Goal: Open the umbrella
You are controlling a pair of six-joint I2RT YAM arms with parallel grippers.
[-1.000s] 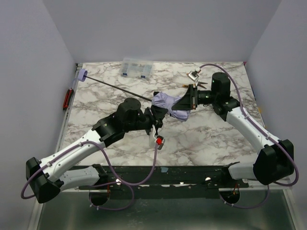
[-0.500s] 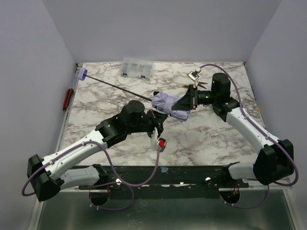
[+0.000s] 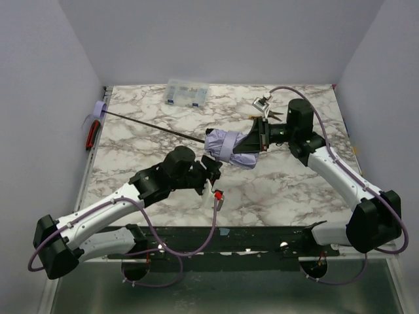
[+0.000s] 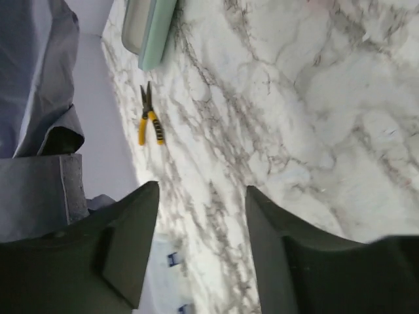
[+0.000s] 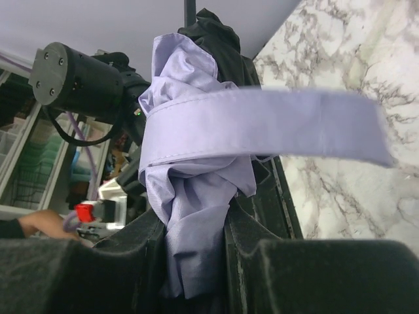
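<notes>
The umbrella's pale lavender canopy bundle (image 3: 224,144) is held over the table's middle. Its thin black shaft (image 3: 154,125) runs back left to the small lavender handle (image 3: 99,108) at the left wall. My right gripper (image 3: 253,140) is shut on the canopy's end. In the right wrist view the fabric (image 5: 196,190) is squeezed between the fingers, with the closure strap (image 5: 262,124) wrapped round the bundle above. My left gripper (image 3: 213,169) is open and empty just in front of the canopy. In the left wrist view the canopy (image 4: 33,98) shows at the upper left, beside the gripper (image 4: 200,193).
A clear compartment box (image 3: 187,91) stands at the back. Yellow-handled pliers (image 4: 149,122) lie at the back right, near a small silver object (image 3: 264,103). A red-handled tool (image 3: 91,135) lies along the left edge. Walls close in on three sides.
My left gripper has drawn back from the canopy toward the front. The umbrella has swung, its handle moving left to the wall and the canopy shifting slightly toward the front in my right gripper.
</notes>
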